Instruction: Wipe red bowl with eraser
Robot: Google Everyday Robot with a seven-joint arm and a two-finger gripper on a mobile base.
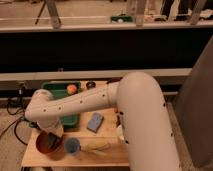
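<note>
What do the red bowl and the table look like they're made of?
The red bowl is probably plastic or glazed ceramic: smooth even colour. The table looks like pale wood: matte tan top. The gripper sits low over the bowl.

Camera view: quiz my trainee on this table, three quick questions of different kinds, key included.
1. True or false: the small orange ball lies in the green rectangular tray.
2. The arm's tool hangs over which? A the round, shallow red bowl; B the green tray; C the blue rectangular pad.
3. Fill in: between the red bowl and the yellow oblong item stands the small round ____.
Key: 1 true; 2 A; 3 blue cup.
</note>
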